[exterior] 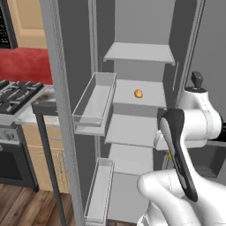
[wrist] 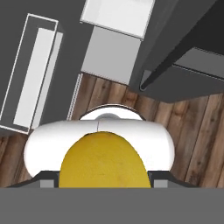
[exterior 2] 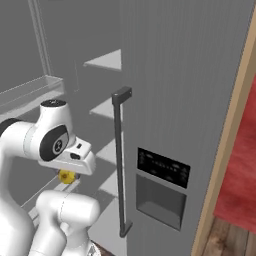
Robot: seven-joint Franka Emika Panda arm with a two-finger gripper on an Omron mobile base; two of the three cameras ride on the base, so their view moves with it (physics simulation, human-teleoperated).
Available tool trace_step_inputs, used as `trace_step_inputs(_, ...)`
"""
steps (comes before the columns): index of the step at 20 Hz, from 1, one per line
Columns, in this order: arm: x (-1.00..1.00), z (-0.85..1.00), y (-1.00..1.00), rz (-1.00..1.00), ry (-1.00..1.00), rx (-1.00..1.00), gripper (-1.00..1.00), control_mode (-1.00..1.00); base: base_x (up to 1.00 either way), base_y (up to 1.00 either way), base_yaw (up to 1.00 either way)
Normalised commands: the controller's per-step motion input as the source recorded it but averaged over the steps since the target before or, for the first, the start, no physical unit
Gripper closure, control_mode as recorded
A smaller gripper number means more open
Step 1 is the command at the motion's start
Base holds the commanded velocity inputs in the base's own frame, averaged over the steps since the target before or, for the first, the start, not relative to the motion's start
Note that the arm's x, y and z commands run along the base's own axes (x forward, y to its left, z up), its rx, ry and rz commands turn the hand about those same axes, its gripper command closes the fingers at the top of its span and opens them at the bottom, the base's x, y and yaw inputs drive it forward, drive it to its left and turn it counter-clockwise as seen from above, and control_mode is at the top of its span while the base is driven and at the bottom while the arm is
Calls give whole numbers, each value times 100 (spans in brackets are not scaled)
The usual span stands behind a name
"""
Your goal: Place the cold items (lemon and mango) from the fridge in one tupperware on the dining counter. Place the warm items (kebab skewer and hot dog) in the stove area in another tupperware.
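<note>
Grey fridge walls stand ahead with the left door swung wide, and beyond it to the left a gas stove sits against a red wall over a wooden floor. Inside the fridge I count four pale shelves stacked one above another in the left base view, and two clear door bins on the open door, one high and one low. One small orange-yellow fruit, probably the mango, lies alone on the second shelf from the top, well apart from the arm. The closed right door carries a tall dark handle and one dispenser panel. The white arm is folded low in front of the shelves. One yellow lemon sits in the claw: in the hand view it bulges between the two finger tips, with the floor far below it, and in the right base view a bit of its yellow peeks out under the hand. The claw is pinching the lemon, clear of every shelf.
</note>
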Motion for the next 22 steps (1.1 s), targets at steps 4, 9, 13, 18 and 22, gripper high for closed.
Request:
trace_step_inputs(4,0,0,0,0,0,0,100,100,-74,1,4)
trace_step_inputs(9,0,0,0,0,0,0,100,100,-70,0,23)
trace_step_inputs(13,0,0,0,0,0,0,100,100,-50,0,44)
trace_step_inputs(18,0,0,0,0,0,0,100,100,-54,0,66)
trace_step_inputs(22,0,0,0,0,0,0,100,100,-33,18,77)
